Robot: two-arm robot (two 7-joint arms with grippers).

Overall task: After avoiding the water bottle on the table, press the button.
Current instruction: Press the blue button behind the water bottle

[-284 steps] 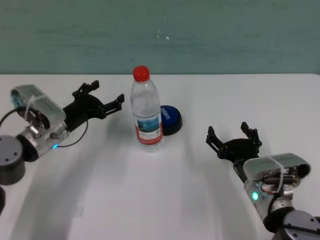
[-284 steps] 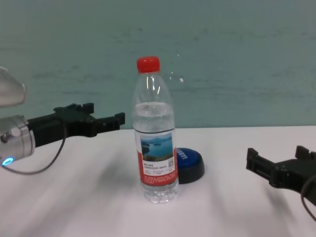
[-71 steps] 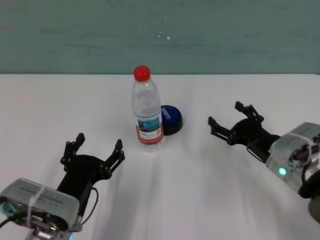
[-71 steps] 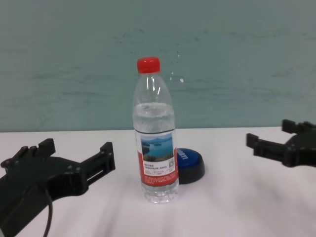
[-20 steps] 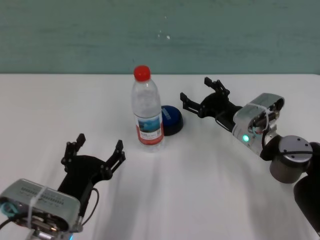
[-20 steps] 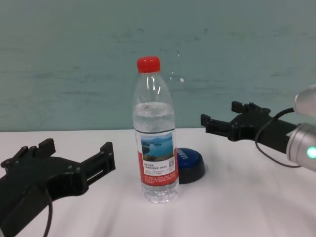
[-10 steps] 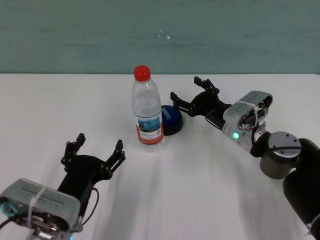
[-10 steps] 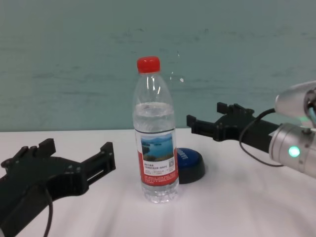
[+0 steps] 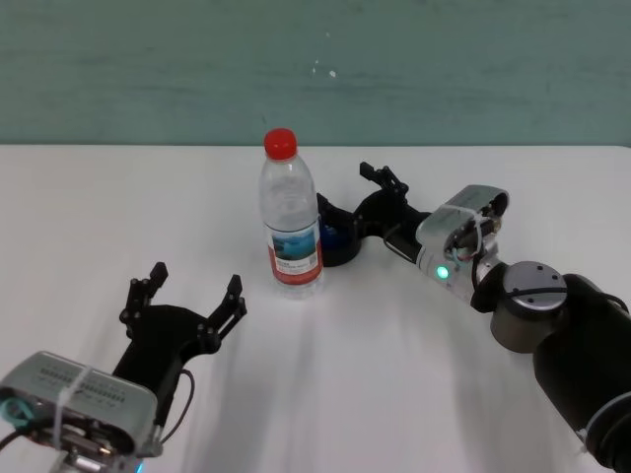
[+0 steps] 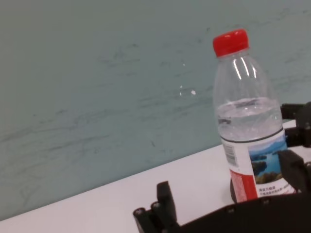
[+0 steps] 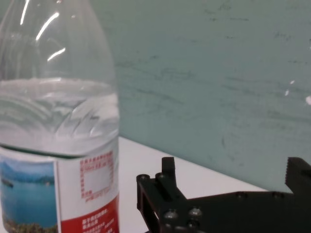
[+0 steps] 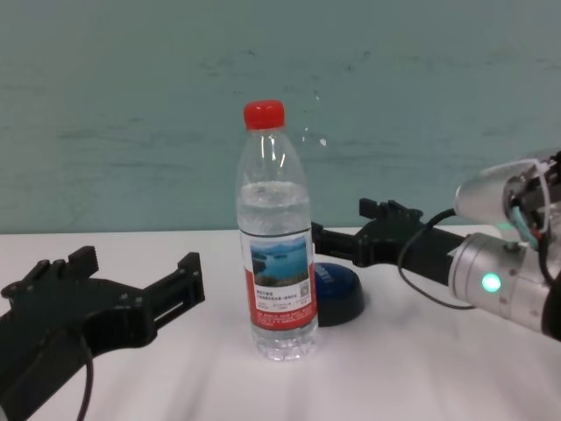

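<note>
Right gripper [image 9: 347, 205] fingers spread, straddling button [image 9: 335, 239] behind water bottle [image 9: 290, 217]; chest view shows them above dome. Left gripper [image 9: 183, 301] fingers spread, idle near worktop [image 9: 345, 374] front.

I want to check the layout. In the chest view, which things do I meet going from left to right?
left gripper → water bottle → button → right gripper, over the button, so these two overlap in the order. All are over the table.
</note>
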